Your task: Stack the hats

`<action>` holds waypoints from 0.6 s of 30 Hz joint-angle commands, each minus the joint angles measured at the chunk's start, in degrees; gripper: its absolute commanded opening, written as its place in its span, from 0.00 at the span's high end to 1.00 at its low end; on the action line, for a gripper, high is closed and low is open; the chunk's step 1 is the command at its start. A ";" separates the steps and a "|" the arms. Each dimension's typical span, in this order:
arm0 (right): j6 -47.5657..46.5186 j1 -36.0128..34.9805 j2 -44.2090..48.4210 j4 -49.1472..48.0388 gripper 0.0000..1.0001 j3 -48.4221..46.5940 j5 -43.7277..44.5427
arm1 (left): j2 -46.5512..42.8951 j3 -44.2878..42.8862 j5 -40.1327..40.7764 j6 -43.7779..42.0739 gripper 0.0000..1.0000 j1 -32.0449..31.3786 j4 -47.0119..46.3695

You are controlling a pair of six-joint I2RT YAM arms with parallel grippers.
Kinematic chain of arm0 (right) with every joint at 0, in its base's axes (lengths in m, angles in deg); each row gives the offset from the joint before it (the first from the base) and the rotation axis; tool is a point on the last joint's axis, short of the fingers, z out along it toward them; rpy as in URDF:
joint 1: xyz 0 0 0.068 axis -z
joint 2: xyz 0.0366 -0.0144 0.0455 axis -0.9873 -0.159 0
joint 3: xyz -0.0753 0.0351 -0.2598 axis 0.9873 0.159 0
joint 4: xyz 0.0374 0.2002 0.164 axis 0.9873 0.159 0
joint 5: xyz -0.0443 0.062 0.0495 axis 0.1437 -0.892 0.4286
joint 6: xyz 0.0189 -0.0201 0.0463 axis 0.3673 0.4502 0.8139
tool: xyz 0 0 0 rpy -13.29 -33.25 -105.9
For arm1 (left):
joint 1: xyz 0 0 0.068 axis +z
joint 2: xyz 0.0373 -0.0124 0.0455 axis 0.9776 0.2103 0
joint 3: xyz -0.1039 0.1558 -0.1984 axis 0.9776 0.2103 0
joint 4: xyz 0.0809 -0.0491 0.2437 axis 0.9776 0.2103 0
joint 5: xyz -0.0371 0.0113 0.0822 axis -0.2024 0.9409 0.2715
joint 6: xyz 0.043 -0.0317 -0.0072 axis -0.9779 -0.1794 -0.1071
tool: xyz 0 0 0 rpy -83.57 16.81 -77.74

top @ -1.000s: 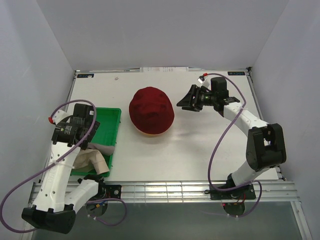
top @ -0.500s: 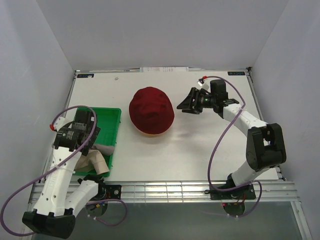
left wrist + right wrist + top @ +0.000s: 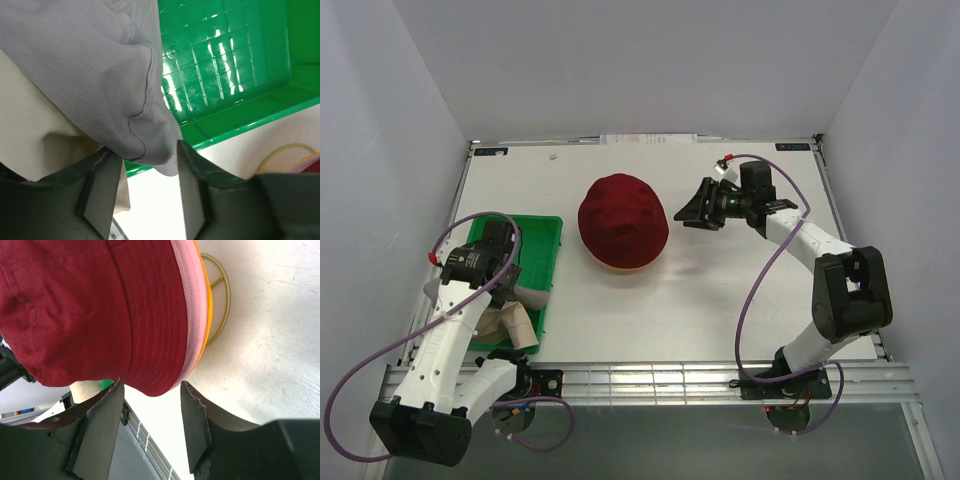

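The left gripper (image 3: 146, 150) straddles a fold of the grey hat (image 3: 90, 65); whether it pinches is unclear. The beige hat (image 3: 40, 135) behind it runs out of frame, by the green tray (image 3: 235, 65). The right gripper (image 3: 151, 385) gapes empty beside the dark red hat (image 3: 75, 305), mid-table.

Left tool (image 3: 145, 150) and right tool (image 3: 151, 385) both parted

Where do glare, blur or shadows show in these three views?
Left wrist: white glare streaks on the green tray floor; grey hat sharp. Right wrist: no glare, dark red hat stitching crisp, table washed bright. Top external: even light, only faint shadows.
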 commanded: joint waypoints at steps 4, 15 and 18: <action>-0.76 -0.29 0.30 -3.54 0.47 1.18 -1.44 | 1.54 0.28 1.90 -1.28 0.70 0.09 -0.96; -1.29 -0.29 1.00 -0.46 0.48 -1.98 -1.17 | 5.07 -17.01 -1.16 -18.84 1.00 0.18 -6.49; -1.37 -0.29 1.44 0.68 0.49 -3.47 -1.09 | 2.35 -19.49 -6.08 -25.97 1.00 0.18 -13.34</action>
